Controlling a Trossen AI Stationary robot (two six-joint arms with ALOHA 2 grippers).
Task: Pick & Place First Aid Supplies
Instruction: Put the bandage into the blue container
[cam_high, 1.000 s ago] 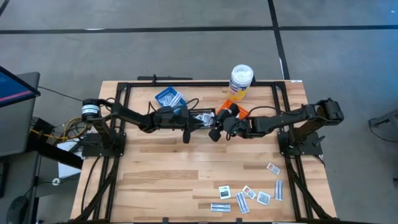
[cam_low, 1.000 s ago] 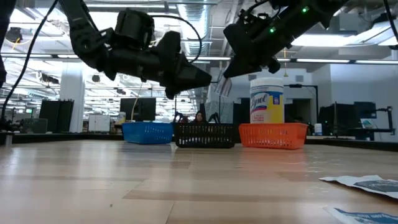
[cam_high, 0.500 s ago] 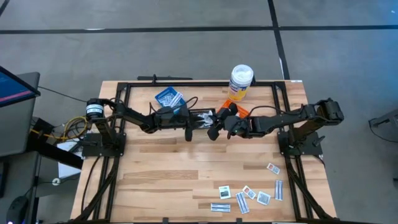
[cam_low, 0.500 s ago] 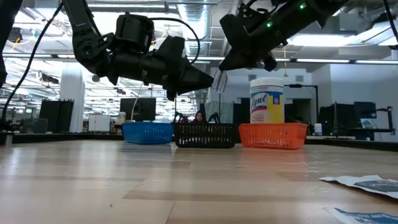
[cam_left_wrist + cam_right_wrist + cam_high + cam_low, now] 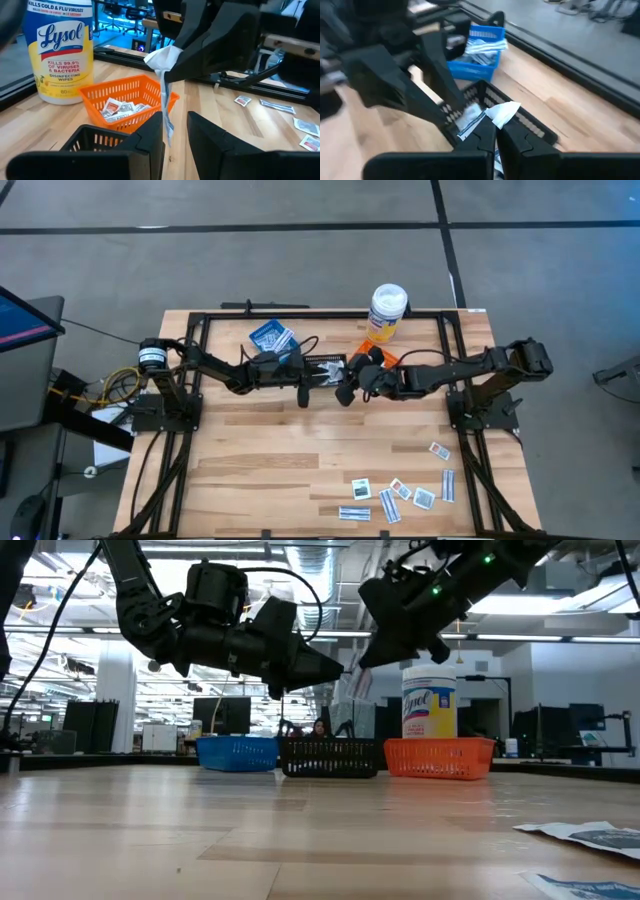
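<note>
White paper packet is being pinched by the closed right gripper above the black basket; thin and floppy, it is probably best taken at its lower end by the part-open left gripper. Packets are lying in the orange basket and blue basket.

The whole surface was seen from straight above; a level view was taken across it. The black basket was framed closely by both wrist cameras.
</note>
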